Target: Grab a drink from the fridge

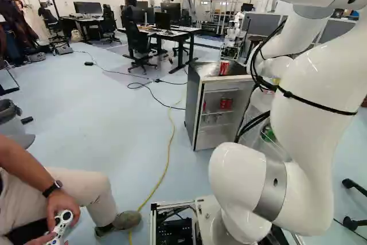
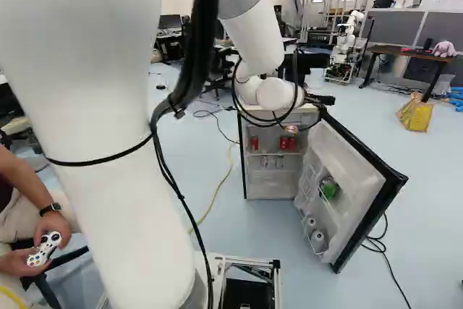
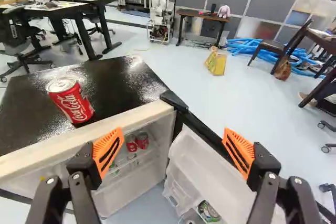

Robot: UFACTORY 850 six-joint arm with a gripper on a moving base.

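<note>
yellow bag (image 3: 216, 63) on floor | blue tubing (image 3: 242, 41) nearby | plush toy (image 3: 224, 11) on brown desk (image 3: 202, 16)

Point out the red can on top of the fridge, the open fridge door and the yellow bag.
Red can (image 3: 72, 103): wrist view, its labelled side.
Fridge door (image 2: 362, 186): right base view, its white inner face.
Yellow bag (image 3: 216, 64): wrist view, middle of its side.

My big, smooth, white arm (image 1: 312, 142) is round and fat like a tube. It has a shiny grey metal band (image 1: 272, 192) with a small dark dot. Thin black cables (image 1: 259, 78) loop along me, and a skinny black strap (image 1: 321, 106) goes around me. My black fingers (image 3: 83, 199) have round silver screws (image 3: 296, 180) and bright orange pads (image 3: 239, 150) with dark slits.
</note>
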